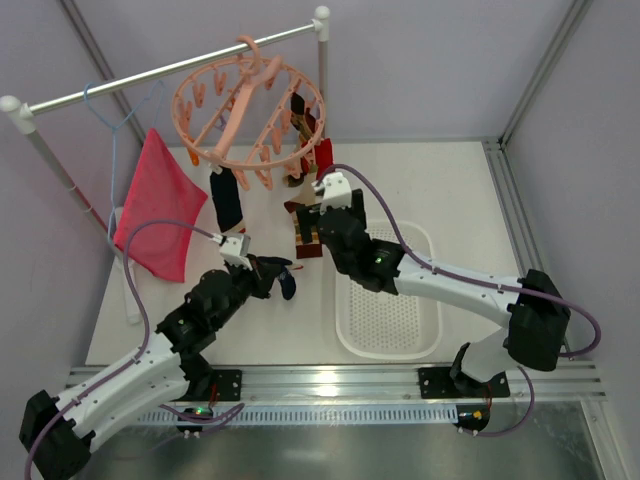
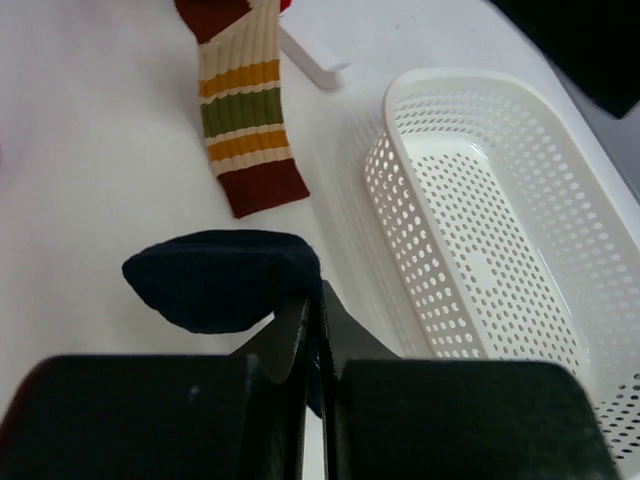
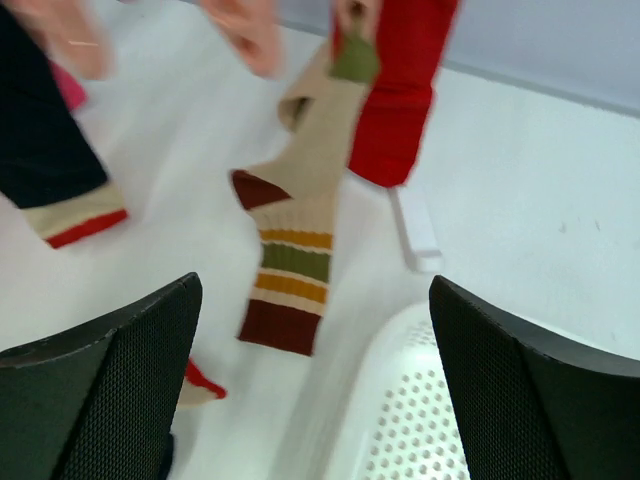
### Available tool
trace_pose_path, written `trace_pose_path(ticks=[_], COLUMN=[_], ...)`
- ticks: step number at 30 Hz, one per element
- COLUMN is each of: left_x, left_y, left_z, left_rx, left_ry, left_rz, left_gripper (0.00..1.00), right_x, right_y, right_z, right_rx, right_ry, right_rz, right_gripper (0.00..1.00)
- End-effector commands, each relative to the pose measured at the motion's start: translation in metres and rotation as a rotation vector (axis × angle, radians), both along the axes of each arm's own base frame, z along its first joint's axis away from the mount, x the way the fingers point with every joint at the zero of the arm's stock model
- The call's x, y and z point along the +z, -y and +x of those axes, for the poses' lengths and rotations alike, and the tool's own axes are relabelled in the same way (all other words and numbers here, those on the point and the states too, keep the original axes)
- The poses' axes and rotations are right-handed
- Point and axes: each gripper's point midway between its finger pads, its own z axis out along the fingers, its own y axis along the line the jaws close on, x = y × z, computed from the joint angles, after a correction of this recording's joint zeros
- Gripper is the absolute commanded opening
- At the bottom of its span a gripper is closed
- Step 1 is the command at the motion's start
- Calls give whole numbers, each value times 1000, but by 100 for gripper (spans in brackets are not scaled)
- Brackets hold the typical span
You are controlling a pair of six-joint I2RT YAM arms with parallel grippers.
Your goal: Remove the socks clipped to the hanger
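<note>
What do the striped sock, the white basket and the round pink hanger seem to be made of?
The striped sock: ribbed knit fabric, matte; vertical ribs show. The white basket: probably rigid plastic, slightly glossy, with moulded rows of holes. The round pink hanger: likely plastic, smooth, moulded ring and pegs.

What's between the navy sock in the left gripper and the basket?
Just bare table between the navy sock and white basket, per the left wrist view.

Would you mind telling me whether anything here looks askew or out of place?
The pink ring hanger hangs visibly tilted from the rail rather than level, with one side dipping, so the striped sock dangles low toward the table. Nothing looks spilled or damaged.
</note>
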Motion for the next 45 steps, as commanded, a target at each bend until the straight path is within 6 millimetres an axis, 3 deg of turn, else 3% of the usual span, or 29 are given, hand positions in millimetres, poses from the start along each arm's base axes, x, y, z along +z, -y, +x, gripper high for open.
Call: trace_pose_path(ticks=[1,2,3,4,5,7,8,10,11,13,15,17,18,20,21,25,26,33,39,40,41,42,43,45], left_x=[32,35,36,43,53,60,75,82,102,107,125,127,140,141,152,129,110,52,39,37,37,35,35,35], left_y=[27,36,43,50,62,76,83,98,103,113,121,130,134,147,153,187,201,233,243,243,243,242,241,240], left_z=[-7,-13,-18,-21,-31,-38,-41,-52,-52,-54,-53,-50,-48,-48,-49,-45,-48,-42,-37,-36,-35,-34,-32,-31], left_rx=[-155,-221,-268,-311,-398,-479,-524,-624,-647,-697,-719,-733,-740,-763,-774,-778,-792,-723,-696,-686,-680,-673,-658,-649], left_ry=[113,126,127,141,166,159,189,161,196,183,219,214,241,238,256,223,184,118,98,95,94,91,92,94], left_rz=[-64,-70,-76,-88,-121,-153,-189,-226,-255,-270,-285,-277,-287,-286,-293,-189,-152,-21,17,24,26,30,32,39], left_gripper=[0,0,0,0,0,0,0,0,0,0,0,0,0,0,0,0,0,0,0,7,43,61,99,100], right_x=[8,-9,4,3,-13,-6,-20,-17,-31,-40,-43,-49,-51,-56,-59,-77,-79,-94,-100,-101,-101,-101,-102,-103], right_y=[47,67,82,94,115,140,162,182,204,221,242,254,266,273,277,292,294,311,315,316,315,315,315,315], right_z=[5,8,3,3,6,2,5,3,7,4,5,0,1,-2,-3,-8,-9,-20,-24,-24,-24,-24,-24,-24], right_rx=[-86,-120,-127,-141,-180,-198,-245,-265,-320,-338,-377,-393,-422,-427,-435,-469,-470,-496,-499,-501,-499,-500,-499,-494], right_ry=[8,-13,6,4,-11,4,-6,15,4,-6,0,3,11,7,4,-15,-17,-29,-37,-40,-40,-40,-43,-44], right_rz=[166,164,215,232,228,306,305,357,351,373,391,407,410,426,425,430,436,439,436,434,433,435,434,436], right_gripper=[94,94,94,94,94,94,94,94,94,95,95,95,95,94,94,95,95,95,95,95,95,95,95,95])
